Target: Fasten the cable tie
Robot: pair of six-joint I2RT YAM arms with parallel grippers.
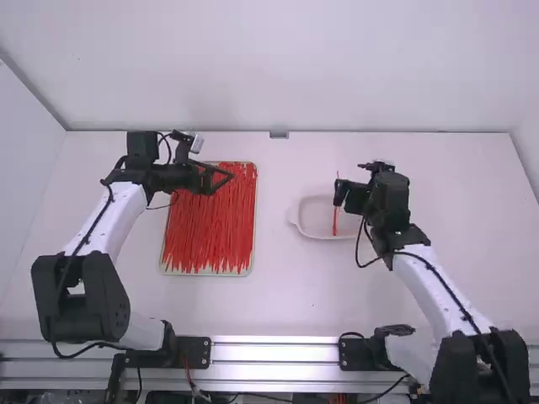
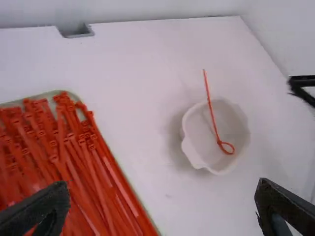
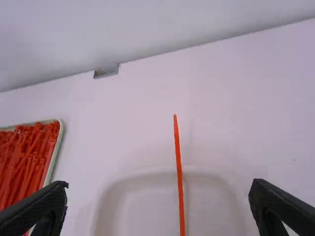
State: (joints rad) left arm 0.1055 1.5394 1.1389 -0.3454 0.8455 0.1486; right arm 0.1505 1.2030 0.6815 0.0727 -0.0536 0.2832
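Directly before the released right gripper (image 1: 339, 195), one looped cable tie (image 2: 214, 118) lies in one bowl (image 2: 189, 142). The left gripper (image 1: 217, 178), also released, hovers over one tray (image 1: 210, 273) of many loose ties (image 1: 210, 223).

White tabletop (image 1: 295, 295) enclosed by plain white walls (image 1: 278, 59) at back and sides; small grey bracket (image 1: 279, 134) at its rear edge; metal rail (image 1: 278, 349) along the front.

In the right wrist view the cable tie (image 3: 177, 172) runs off the picture's edge, which cuts off its looped end and the near half of the white bowl (image 3: 133, 201). In the high view the left arm's fingers (image 1: 217, 170) cover part of the tray (image 1: 206, 272), and the single ties in the heap (image 1: 210, 231) are too small to tell apart.
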